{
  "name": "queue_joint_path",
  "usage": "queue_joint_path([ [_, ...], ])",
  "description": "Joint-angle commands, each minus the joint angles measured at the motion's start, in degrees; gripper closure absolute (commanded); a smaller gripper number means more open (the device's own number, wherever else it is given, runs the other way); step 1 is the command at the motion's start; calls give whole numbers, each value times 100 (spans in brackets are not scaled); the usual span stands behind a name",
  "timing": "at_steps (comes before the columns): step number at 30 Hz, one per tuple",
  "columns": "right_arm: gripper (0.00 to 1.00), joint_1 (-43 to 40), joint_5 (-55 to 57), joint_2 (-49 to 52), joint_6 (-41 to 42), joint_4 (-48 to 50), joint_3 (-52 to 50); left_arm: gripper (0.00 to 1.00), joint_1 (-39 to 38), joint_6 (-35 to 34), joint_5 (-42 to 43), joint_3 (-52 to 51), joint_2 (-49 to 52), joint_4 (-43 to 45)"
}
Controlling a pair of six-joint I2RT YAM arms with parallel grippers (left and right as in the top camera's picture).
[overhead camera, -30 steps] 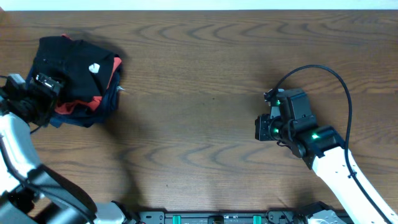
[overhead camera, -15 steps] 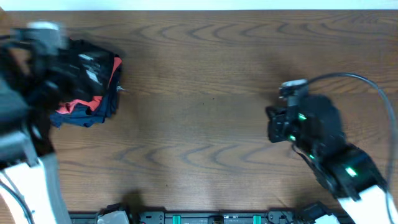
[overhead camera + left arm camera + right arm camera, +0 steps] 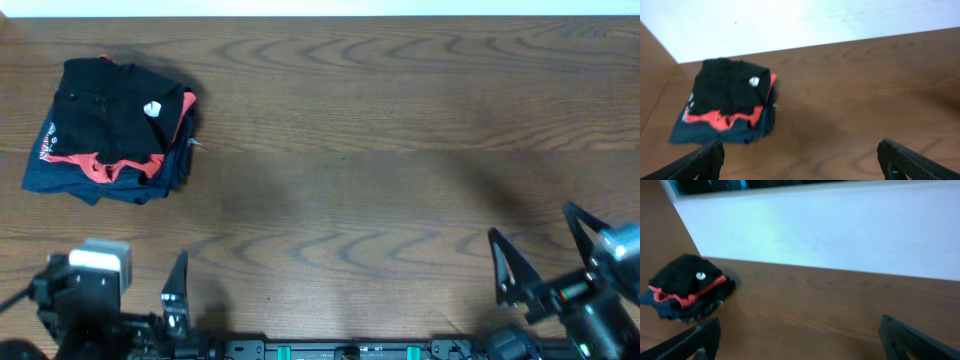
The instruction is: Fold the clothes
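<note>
The clothes, a black T-shirt [image 3: 112, 105] with a small white tag [image 3: 152, 109], lie folded on top of a pile at the table's far left. The same black T-shirt [image 3: 729, 92] shows in the left wrist view and, smaller, the black T-shirt [image 3: 684, 275] in the right wrist view. My left gripper [image 3: 800, 147] is open over bare wood near the front edge, well short of the pile; one of its fingers [image 3: 176, 285] shows from overhead. At the front right my right gripper [image 3: 530, 222] [image 3: 800, 322] stands open with nothing in it.
Under the black shirt lie a red shirt [image 3: 100, 165] and a navy garment [image 3: 80, 182], the three making one stack. The brown wooden table [image 3: 360, 150] ends at a white wall [image 3: 830, 235] at its far side.
Both arms have drawn back to the table's front edge. The left gripper has left the pile. The right gripper has gone from shut to open.
</note>
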Motion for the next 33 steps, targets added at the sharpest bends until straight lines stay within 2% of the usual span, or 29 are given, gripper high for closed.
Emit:
queue_joint_path([
  [1,1,68,61,-181,-103,-96,13,2,-28,-50,-190,-136,-33,-205],
  [15,1,68,57,-240,-101,-560,7,2,-28,-52,-190,-136,-33,-321],
  [20,1,68,-258,-238,321,-608,7,2,-28,-52,-190,-136,-33,-321],
  [28,1,63,146,-240,201,-758,7,2,-28,-52,-188,-136,-33,-321],
  [33,1,-153,1121,-293,-352,-667,-297,2,-28,-52,-188,-136,-33,-321],
])
